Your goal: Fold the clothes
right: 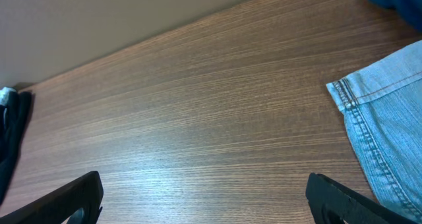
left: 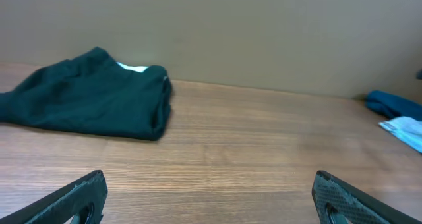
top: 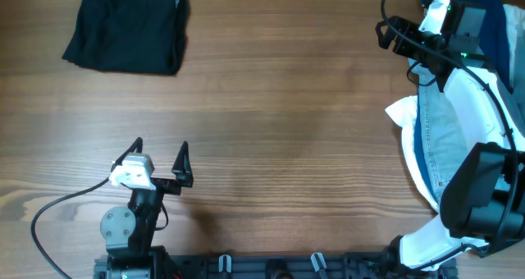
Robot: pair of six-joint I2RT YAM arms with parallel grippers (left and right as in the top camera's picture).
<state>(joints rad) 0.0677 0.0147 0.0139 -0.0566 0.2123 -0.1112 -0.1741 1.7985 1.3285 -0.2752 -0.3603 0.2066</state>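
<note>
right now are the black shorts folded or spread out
Folded. The black shorts lie in a compact, roughly square bundle, with layers doubled over at one edge and no legs spread out.

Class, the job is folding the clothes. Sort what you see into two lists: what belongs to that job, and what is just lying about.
Belongs to the job:
plain black soft-fabric shorts, far left
left gripper, open
right gripper, open

pale blue denim garment, right edge
dark blue cloth, far right corner

Just lying about:
nothing
</note>
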